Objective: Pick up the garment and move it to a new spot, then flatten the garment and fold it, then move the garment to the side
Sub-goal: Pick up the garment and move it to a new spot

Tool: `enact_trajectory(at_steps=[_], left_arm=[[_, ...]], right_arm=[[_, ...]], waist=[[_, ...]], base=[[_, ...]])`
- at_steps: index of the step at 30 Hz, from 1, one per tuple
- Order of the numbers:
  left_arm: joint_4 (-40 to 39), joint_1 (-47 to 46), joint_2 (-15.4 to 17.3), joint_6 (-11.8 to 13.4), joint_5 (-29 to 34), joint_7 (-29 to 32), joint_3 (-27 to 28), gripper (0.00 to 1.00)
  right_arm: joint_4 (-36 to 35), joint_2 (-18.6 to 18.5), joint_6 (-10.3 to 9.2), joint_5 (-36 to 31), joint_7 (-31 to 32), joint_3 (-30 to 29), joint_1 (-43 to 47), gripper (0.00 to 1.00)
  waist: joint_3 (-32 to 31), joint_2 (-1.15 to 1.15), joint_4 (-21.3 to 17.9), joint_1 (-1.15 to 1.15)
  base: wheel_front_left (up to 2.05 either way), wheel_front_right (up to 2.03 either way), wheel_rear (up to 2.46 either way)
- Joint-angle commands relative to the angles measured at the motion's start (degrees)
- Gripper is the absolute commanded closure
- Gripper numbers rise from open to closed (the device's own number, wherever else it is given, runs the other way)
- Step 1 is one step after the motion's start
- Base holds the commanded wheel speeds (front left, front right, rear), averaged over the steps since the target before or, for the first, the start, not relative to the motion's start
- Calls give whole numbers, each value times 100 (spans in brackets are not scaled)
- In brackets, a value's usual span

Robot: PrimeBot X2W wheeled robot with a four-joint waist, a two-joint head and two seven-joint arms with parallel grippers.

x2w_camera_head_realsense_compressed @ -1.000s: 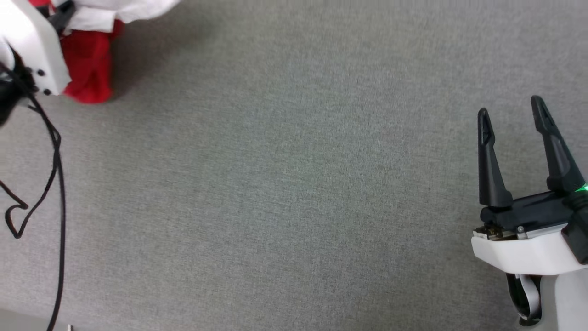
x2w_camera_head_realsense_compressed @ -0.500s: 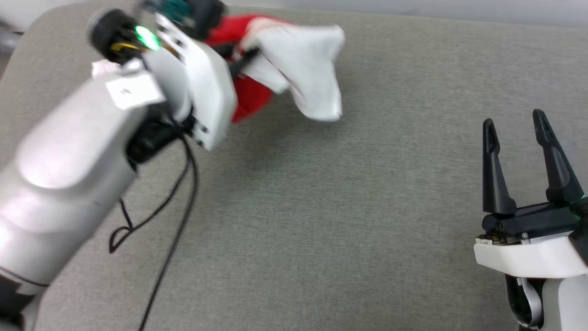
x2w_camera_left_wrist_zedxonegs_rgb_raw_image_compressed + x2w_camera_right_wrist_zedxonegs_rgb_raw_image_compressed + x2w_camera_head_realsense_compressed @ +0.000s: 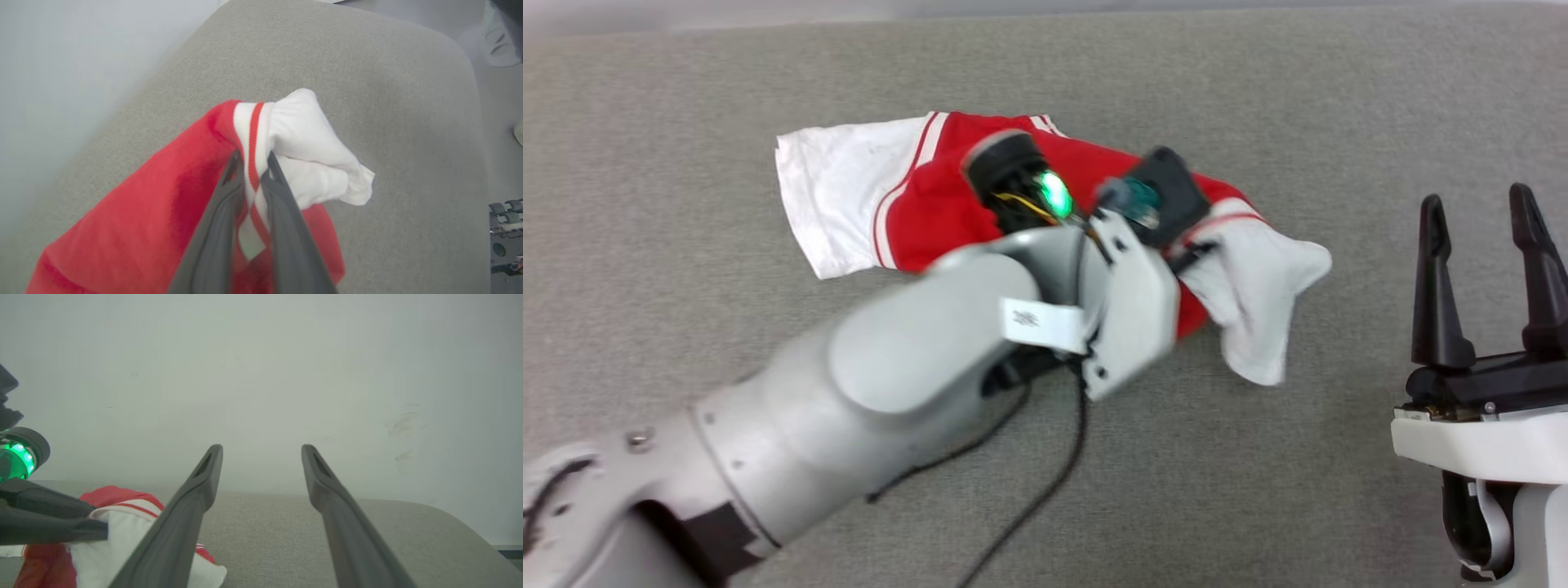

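Note:
The garment (image 3: pixel 931 220), red with white sleeves and striped trim, lies partly spread on the grey surface at the centre of the head view. One white sleeve (image 3: pixel 841 196) lies flat at the left; the other (image 3: pixel 1258 302) is lifted and bunched at the right. My left gripper (image 3: pixel 1194 253) is shut on the striped seam of that raised sleeve. In the left wrist view the fingers (image 3: pixel 229 204) pinch the trim of the garment (image 3: pixel 143 212). My right gripper (image 3: pixel 1478 220) stands open to the right, apart from the cloth. In the right wrist view the right gripper (image 3: pixel 261 457) holds nothing and the garment (image 3: pixel 114 498) is at lower left.
The grey fabric surface (image 3: pixel 1258 98) runs to a far edge against a pale wall (image 3: pixel 261 375). A black cable (image 3: pixel 1045 490) hangs from my left arm over the near part of the surface. A rounded corner of the surface (image 3: pixel 449 49) drops to the floor.
The head camera has shifted. My left arm has carried the garment from the upper left toward the middle, nearer the right gripper, and the cloth now lies more spread out. The right gripper stays open.

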Motion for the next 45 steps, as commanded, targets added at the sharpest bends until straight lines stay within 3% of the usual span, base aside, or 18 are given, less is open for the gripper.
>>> enact_trajectory(at_steps=[1, 8, 11, 17, 20, 21, 22, 23, 27, 35, 42, 43, 45], left_arm=[[47, -48, -200, 1, -52, -77, -134, 100], [463, 275, -838, 1, 64, -256, -406, 100], [598, 689, -1032, 1, 268, -46, -418, 100], [660, 1575, -1100, -2, 704, 491, -421, 100], [688, 1729, -1107, -4, 737, 454, -425, 100], [721, 1708, -1119, -4, 747, 351, -422, 86], [767, 1627, -1132, -2, 774, 169, -420, 3], [870, 1525, -1147, 1, 776, -75, -415, 0], [1232, 1344, -1345, 64, 1040, -1239, -271, 0], [1302, 1467, -1507, 736, 1245, -2575, 156, 0], [815, 1895, -990, 1714, 1492, -2954, 910, 0], [815, 1895, -990, 1714, 1492, -2954, 910, 0], [415, 2120, -834, 2018, 1645, -2964, 1341, 0]], right_arm=[[-3, 19, -5, 66, -14, -29, -53, 0], [-25, 19, -5, 168, -14, -113, -136, 0], [-3, 20, -4, 185, -14, -130, -131, 0], [25, 19, -4, 221, -14, -131, -163, 0], [53, 19, -4, 196, -14, -152, -141, 0], [65, 19, -4, 181, -14, -154, -123, 0], [79, 19, -4, 169, -14, -160, -97, 0], [91, 19, -4, 154, -14, -168, -63, 0], [156, 18, -4, 117, -14, -211, 86, 0], [289, 17, -4, 66, -14, -283, 435, 0], [482, 18, -4, 44, -14, -273, 723, 0], [482, 18, -4, 44, -14, -273, 723, 0], [520, 17, -4, 37, -14, -286, 790, 0]], waist=[[100, 0, -146, 0], [271, 0, -367, 0], [309, 0, -403, 0], [322, 0, -412, 0], [270, 0, -353, 0], [239, 0, -327, 0], [200, 0, -298, 0], [155, 0, -265, 0], [-117, 0, -116, 0], [-723, 0, 199, 0], [-1093, 0, 403, 0], [-1093, 0, 403, 0], [-1160, 0, 462, 0]], base=[[0, 0, 0], [0, 0, 0], [0, 0, 0], [0, 0, 0], [0, 0, 0], [0, 0, 0], [0, 0, 0], [0, 0, 0], [0, 0, 0], [0, 0, 0], [0, 0, 0], [0, 0, 0], [0, 0, 0]])
